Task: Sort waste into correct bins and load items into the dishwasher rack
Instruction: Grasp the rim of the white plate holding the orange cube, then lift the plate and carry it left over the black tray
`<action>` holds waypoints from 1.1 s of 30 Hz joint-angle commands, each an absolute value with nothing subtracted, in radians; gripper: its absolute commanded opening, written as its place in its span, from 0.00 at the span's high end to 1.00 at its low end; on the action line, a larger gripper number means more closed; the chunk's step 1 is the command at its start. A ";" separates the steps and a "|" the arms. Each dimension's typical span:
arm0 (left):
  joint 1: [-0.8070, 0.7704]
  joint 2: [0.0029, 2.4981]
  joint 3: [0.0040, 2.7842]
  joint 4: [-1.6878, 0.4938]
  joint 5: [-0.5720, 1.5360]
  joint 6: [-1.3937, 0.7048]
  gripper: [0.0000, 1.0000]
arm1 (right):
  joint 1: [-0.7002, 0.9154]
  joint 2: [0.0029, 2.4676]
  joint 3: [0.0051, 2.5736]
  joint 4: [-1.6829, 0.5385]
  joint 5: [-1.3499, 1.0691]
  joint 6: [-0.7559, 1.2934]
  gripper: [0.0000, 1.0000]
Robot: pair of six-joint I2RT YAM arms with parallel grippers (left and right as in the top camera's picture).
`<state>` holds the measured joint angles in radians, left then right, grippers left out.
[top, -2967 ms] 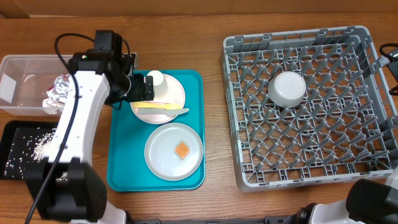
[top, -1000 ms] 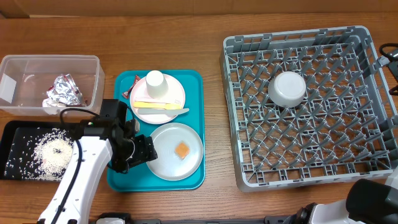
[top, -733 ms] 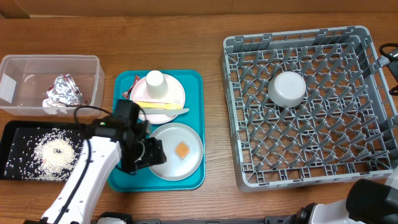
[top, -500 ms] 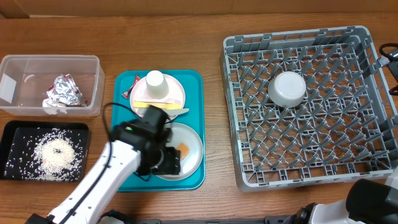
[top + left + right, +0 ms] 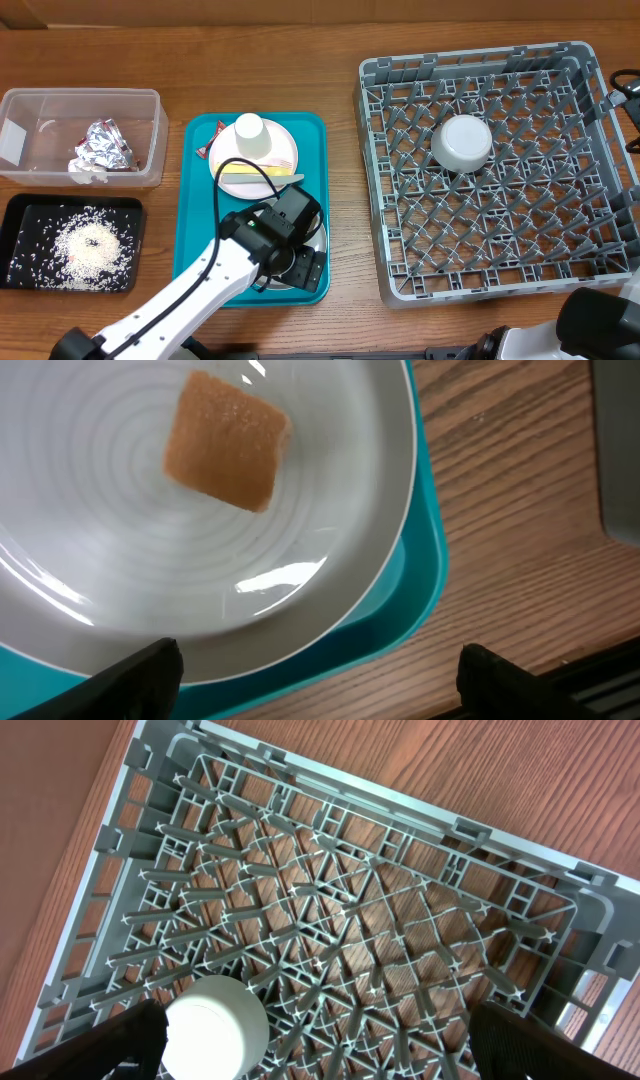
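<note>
Overhead: the left gripper [image 5: 298,268] hovers, jaws spread and empty, over the white plate [image 5: 318,228] on the teal tray [image 5: 195,200], its arm covering most of the plate. Foil [image 5: 103,145] lies in the clear tub [image 5: 150,130], rice [image 5: 85,245] in the black tray [image 5: 15,240], and a white bowl [image 5: 461,142] in the dishwasher rack [image 5: 400,250].

Left wrist: an orange square [image 5: 225,440] sits on the plate, untouched.

Right wrist: the right gripper [image 5: 320,1050] hangs wide open and empty above rack and bowl.

Robot lab, mock kitchen setup: arm [image 5: 180,300] on wood table [image 5: 340,40] w/ dishwasher rack [image 5: 371,150], teal tray [image 5: 192,180].
</note>
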<state>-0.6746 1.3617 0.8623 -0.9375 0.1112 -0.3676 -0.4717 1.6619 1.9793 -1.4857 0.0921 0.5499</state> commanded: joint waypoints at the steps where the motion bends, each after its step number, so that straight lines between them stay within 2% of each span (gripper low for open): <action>1: -0.683 1.414 0.886 -0.934 0.111 -0.309 0.11 | -0.474 1.663 1.988 -1.483 0.091 0.554 0.00; 19: -0.788 1.638 0.886 -0.895 0.065 -0.330 0.13 | -0.474 1.663 1.989 -1.483 0.091 0.554 0.00; 23: -0.787 1.645 0.886 -0.884 0.037 -0.347 0.17 | -0.474 1.663 1.988 -1.483 0.091 0.554 0.00; 28: -0.785 1.645 0.886 -0.882 0.010 -0.381 0.39 | -0.474 1.663 1.988 -1.483 0.091 0.554 0.00; 30: -0.785 1.645 0.886 -0.877 0.010 -0.382 0.45 | -0.474 1.663 1.989 -1.483 0.091 0.554 0.00; 32: -0.785 1.645 0.886 -0.873 0.010 -0.382 0.55 | -0.474 1.663 1.988 -1.483 0.091 0.554 0.00; 33: -0.785 1.645 0.886 -0.872 0.010 -0.382 0.63 | -0.474 1.663 1.988 -1.483 0.091 0.554 0.00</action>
